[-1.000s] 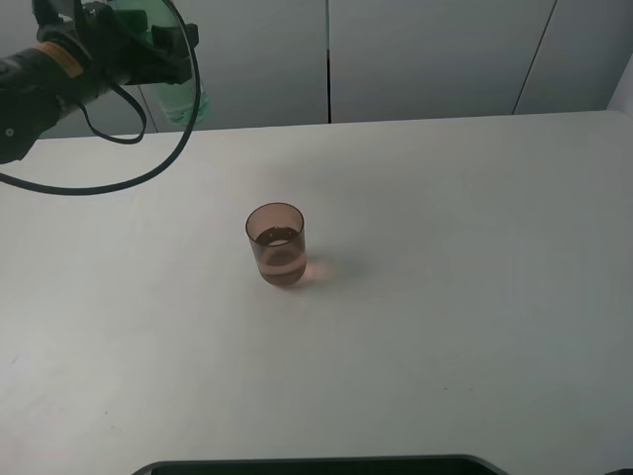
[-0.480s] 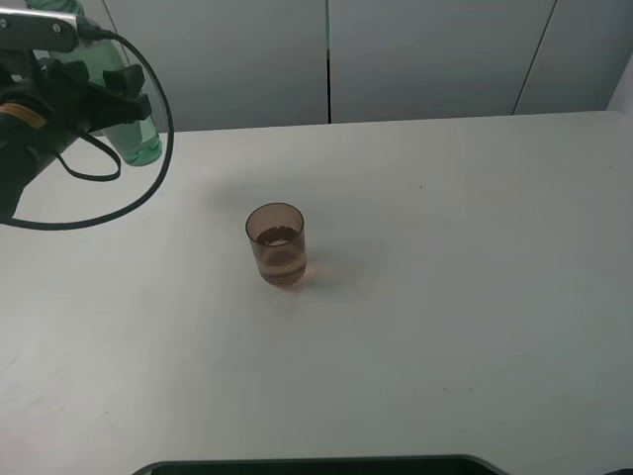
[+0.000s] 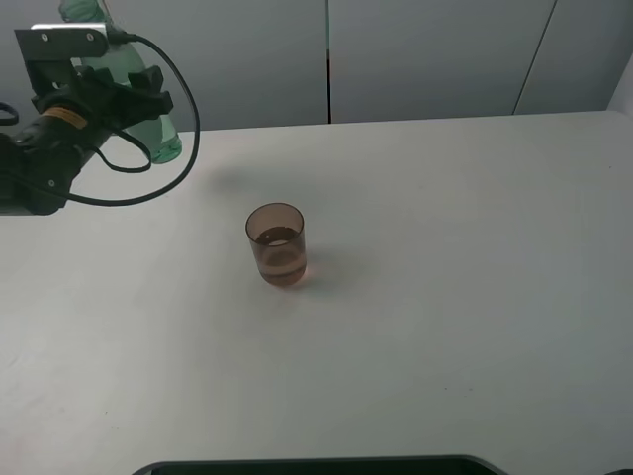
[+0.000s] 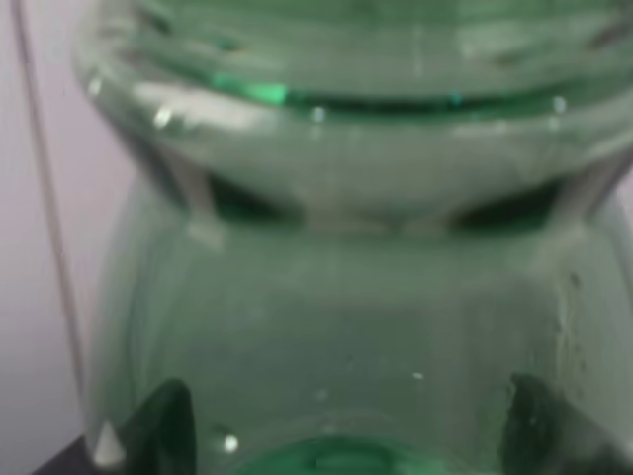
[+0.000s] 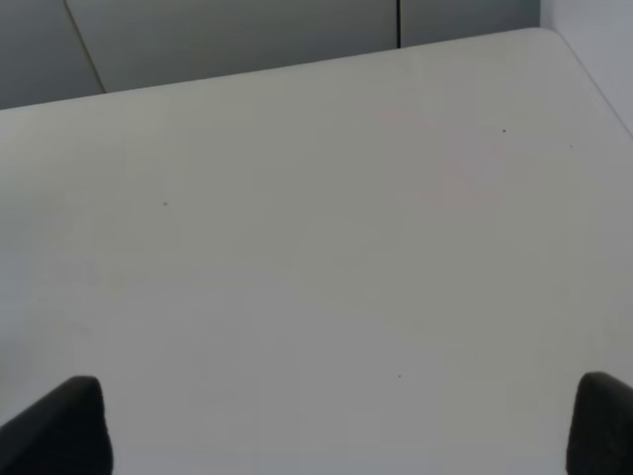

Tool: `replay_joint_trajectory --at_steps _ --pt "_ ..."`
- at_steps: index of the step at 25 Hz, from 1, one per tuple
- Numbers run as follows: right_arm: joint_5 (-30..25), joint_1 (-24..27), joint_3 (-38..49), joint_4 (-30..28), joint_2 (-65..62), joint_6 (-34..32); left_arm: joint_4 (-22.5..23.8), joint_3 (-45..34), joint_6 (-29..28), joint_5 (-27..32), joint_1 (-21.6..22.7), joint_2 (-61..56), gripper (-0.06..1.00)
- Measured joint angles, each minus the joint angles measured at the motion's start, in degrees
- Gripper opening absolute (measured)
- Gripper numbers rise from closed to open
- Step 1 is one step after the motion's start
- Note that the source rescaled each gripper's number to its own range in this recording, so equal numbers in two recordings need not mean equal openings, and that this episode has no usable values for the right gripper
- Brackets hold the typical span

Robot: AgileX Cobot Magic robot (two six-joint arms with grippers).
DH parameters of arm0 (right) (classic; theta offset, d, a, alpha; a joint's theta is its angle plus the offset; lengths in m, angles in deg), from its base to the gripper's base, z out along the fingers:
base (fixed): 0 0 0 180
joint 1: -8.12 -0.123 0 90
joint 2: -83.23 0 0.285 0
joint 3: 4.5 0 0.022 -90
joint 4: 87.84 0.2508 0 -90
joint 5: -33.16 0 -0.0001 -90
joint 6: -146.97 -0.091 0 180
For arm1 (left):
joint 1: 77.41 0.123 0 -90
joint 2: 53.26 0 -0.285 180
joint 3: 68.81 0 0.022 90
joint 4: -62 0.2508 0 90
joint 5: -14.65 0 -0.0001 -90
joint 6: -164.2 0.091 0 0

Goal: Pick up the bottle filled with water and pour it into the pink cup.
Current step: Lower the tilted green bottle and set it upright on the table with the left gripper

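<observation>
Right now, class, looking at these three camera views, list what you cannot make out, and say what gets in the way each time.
- Left gripper: exterior high view, the arm's body and cable cover where it meets the bottle.
- Bottle's water level: left wrist view is too close and blurred; the bottle fills the frame.
- Bottle's mouth: cut off by the top edge in the exterior high view.
- Right gripper: right wrist view shows only two dark tips at the edge.
- Pink cup: absent from both wrist views.

White table (image 3: 475, 297) fills the scene, matte and plain | grey wall panels (image 3: 425, 54) stand behind its far edge, split by a dark vertical seam (image 3: 328, 59) | a dark curved object (image 3: 316, 465) sits at the table's near edge, too cropped to identify
</observation>
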Motion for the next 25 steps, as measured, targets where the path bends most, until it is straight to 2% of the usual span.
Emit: replay_joint_trajectory --at_steps 11,25 --pt "0.0 0.0 0.0 0.0 0.0 0.0 7.96 9.58 -0.54 3.9 0.0 10.92 0.0" --pt "0.0 0.0 0.0 0.0 0.0 0.0 9.4 10.03 -1.04 3.07 0.0 13.72 0.0"
